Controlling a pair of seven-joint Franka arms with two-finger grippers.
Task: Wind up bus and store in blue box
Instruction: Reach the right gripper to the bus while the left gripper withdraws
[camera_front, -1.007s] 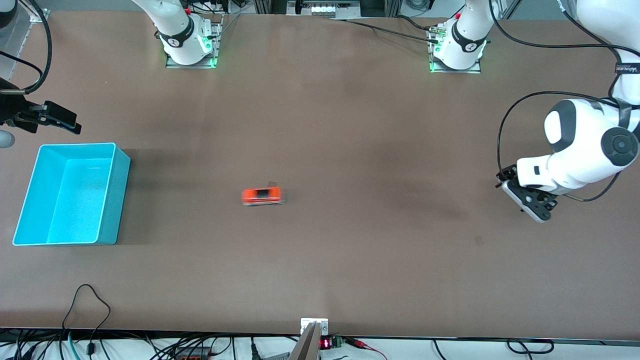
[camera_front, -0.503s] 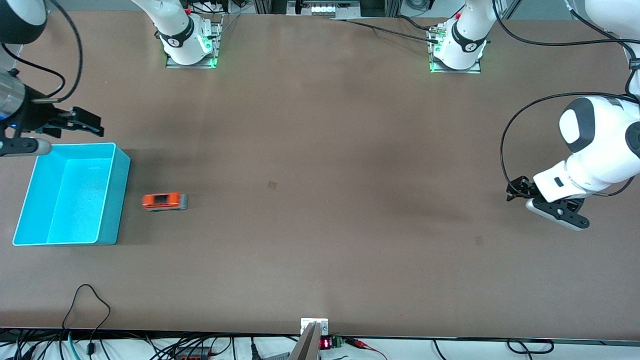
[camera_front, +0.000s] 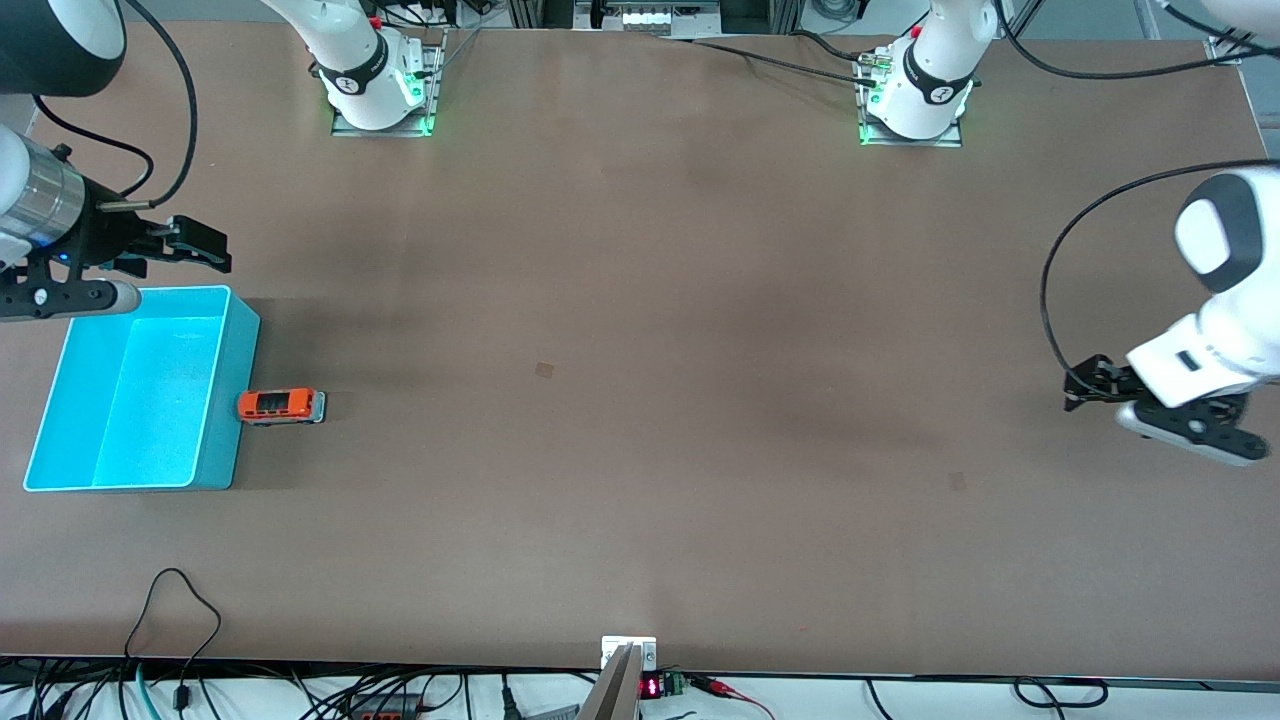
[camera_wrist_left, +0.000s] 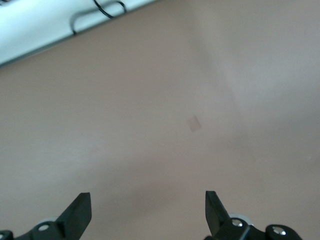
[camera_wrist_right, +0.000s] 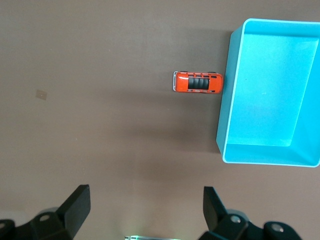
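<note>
The orange-red bus (camera_front: 281, 406) stands on its wheels on the table, one end against the outer wall of the blue box (camera_front: 228, 430). The box is open-topped and empty. The right wrist view shows the bus (camera_wrist_right: 198, 82) and the box (camera_wrist_right: 227, 100) from above. My right gripper (camera_front: 205, 245) is open and empty, in the air over the table beside the box's farther end. My left gripper (camera_front: 1185, 420) is open and empty over the left arm's end of the table. Both show wide-open jaws in the wrist views, left (camera_wrist_left: 148, 212) and right (camera_wrist_right: 145, 205).
A small square mark (camera_front: 544, 370) lies mid-table and also shows in the right wrist view. The arm bases (camera_front: 380, 90) (camera_front: 915, 100) stand at the farthest edge. A loose cable (camera_front: 180, 600) and a small bracket (camera_front: 628, 655) are at the nearest edge.
The bus rolled from mid-table toward the right arm's end and stopped at the box wall. The right gripper moved in beside the box. The left gripper drew away toward its table end.
</note>
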